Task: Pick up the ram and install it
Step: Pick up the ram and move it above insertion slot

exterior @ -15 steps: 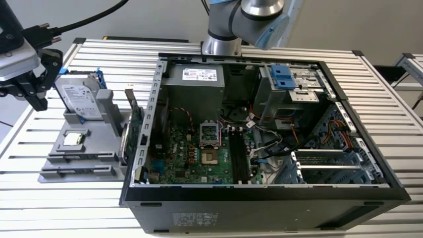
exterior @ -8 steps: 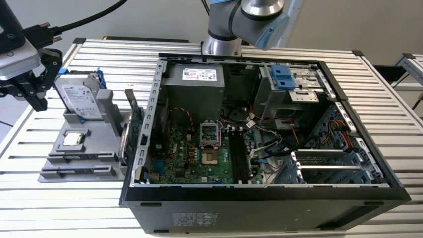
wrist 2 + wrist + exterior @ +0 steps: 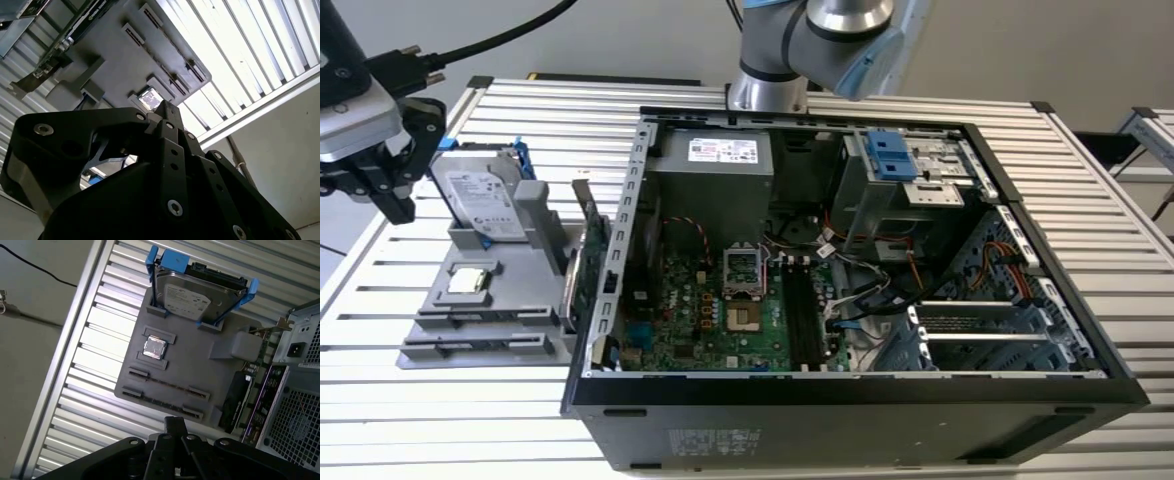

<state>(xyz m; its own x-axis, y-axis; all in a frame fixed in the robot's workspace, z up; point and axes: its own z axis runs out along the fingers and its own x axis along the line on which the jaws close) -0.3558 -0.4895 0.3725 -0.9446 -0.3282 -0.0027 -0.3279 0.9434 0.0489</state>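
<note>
The black two-finger gripper [image 3: 396, 208] hangs over the ribbed aluminium table [image 3: 1067, 170], beside the silver hard drive in its blue frame [image 3: 483, 200] on the grey plastic holder tray [image 3: 200, 360]. Its fingers are closed on nothing. The tray's long grooves each hold a thin strip. The dark-blue ram stick is one of these strips, not yet in the motherboard slots of the open black computer case [image 3: 854, 395]. The installing is still to be done.

Blk gripper [image 3: 175, 424], grey tray [image 3: 200, 370], silver HDD [image 3: 192, 297]
</note>
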